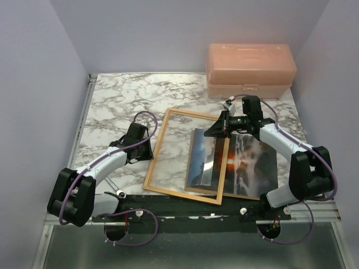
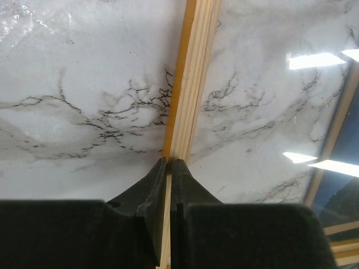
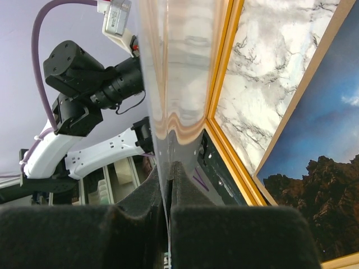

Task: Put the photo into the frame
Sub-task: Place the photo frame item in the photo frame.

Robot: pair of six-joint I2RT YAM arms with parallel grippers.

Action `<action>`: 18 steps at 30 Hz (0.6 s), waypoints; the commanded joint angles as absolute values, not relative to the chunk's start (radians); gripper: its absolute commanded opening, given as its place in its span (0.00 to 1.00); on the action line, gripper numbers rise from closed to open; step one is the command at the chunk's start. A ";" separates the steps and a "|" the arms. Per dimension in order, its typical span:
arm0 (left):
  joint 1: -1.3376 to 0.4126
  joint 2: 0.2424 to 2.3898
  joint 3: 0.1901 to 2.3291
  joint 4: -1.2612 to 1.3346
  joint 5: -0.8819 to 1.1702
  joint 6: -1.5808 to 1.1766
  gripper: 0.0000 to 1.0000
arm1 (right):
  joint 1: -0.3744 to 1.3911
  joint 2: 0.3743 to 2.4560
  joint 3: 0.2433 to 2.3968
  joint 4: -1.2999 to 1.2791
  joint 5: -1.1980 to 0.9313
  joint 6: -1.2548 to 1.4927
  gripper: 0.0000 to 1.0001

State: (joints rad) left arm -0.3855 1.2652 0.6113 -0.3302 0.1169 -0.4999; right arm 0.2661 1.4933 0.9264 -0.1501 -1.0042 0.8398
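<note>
Only the left wrist view shows the left gripper (image 2: 169, 161) clenched on the frame's (image 2: 188, 84) rail. The right wrist view shows the right gripper (image 3: 170, 168) pinching a clear sheet (image 3: 179, 73). From above, the photo (image 1: 249, 162) lies face up at the frame's right rail.

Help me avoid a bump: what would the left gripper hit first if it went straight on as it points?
The frame: the left gripper is shut on its rail, which runs straight ahead from the gripper. The table probably lies just beneath; depth is unclear.
</note>
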 commanded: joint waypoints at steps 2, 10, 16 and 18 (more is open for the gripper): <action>-0.382 1.275 0.623 -0.328 0.121 -0.486 0.09 | 0.276 1.456 0.920 -0.166 -1.005 0.830 0.01; -0.382 1.276 0.623 -0.328 0.122 -0.486 0.09 | 0.277 1.428 0.866 -0.175 -0.981 0.810 0.01; -0.382 1.279 0.624 -0.327 0.122 -0.485 0.09 | 0.275 1.429 0.851 -0.181 -0.971 0.792 0.01; -0.381 1.279 0.624 -0.327 0.123 -0.485 0.09 | 0.276 1.430 0.856 -0.191 -0.971 0.781 0.01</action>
